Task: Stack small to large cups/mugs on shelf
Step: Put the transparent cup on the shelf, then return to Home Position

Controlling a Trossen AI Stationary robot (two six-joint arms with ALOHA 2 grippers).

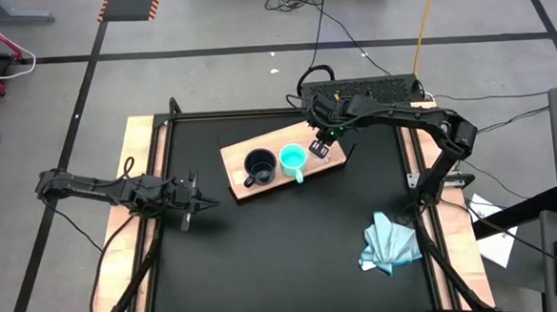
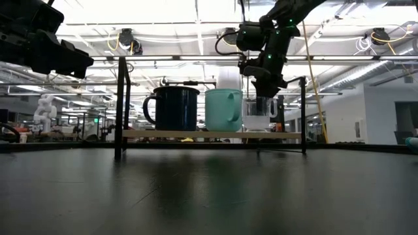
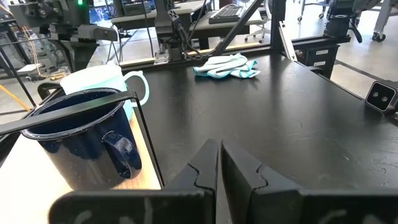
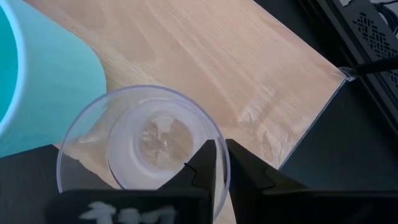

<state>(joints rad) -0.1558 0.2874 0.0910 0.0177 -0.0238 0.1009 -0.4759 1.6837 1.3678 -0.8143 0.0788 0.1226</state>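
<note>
Three cups stand in a row on the light wooden shelf (image 1: 281, 163), which sits raised above the black counter (image 1: 284, 261) on thin dark legs. From one end of the row to the other run the black mug (image 1: 259, 166), the turquoise mug (image 1: 293, 159) and the small clear glass cup (image 1: 320, 149); in the low view the black and turquoise mugs stand just beside each other, and the glass cup is close against the turquoise mug's other side.

At the glass cup's end of the shelf, the right end effector (image 1: 322, 142) reaches down over the cup. Its own wrist camera looks straight into the glass, with the two dark fingers (image 4: 205, 163) pressed together at the cup's near rim; whether a bit of the rim is pinched between them cannot be told. The turquoise mug's wall fills one side of that view, and bare shelf wood stretches beyond to a corner of the board.

Well apart from the shelf, the left end effector (image 1: 197, 204) hangs above the counter's left side, pointing toward the middle, its fingers (image 3: 208, 167) drawn together with only a thin seam between them and nothing held. Its wrist camera takes in the black mug close by, with the turquoise mug behind it.

Near the counter's front right corner lies a crumpled light-blue cloth (image 1: 390, 245), far from the cups.
</note>
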